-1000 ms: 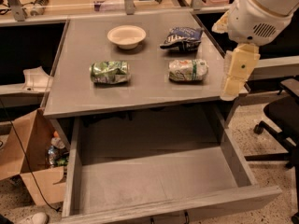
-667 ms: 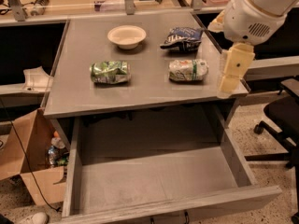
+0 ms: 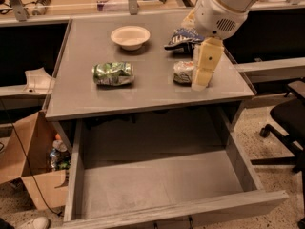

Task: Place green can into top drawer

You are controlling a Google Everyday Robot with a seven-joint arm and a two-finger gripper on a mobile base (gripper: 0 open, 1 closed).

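The green can [image 3: 113, 73], shiny and dented, lies on its side on the grey table top [image 3: 152, 97], left of centre. The top drawer [image 3: 190, 213] is pulled out wide below the table's front edge and nothing shows in it. My gripper [image 3: 200, 82] hangs from the white arm at the right of the table top. It points down, just in front of a whitish can [image 3: 181, 72] and partly covers it. It is well to the right of the green can and holds nothing that I can see.
A white bowl [image 3: 129, 36] and a blue snack bag [image 3: 183, 36] sit at the back of the table. A cardboard box [image 3: 28, 168] with bottles stands on the floor at the left. A black office chair [image 3: 286, 123] is at the right.
My arm has swung left, from beyond the table's right edge to over the table top, and the gripper now stands in front of the whitish can. The cans have not moved.
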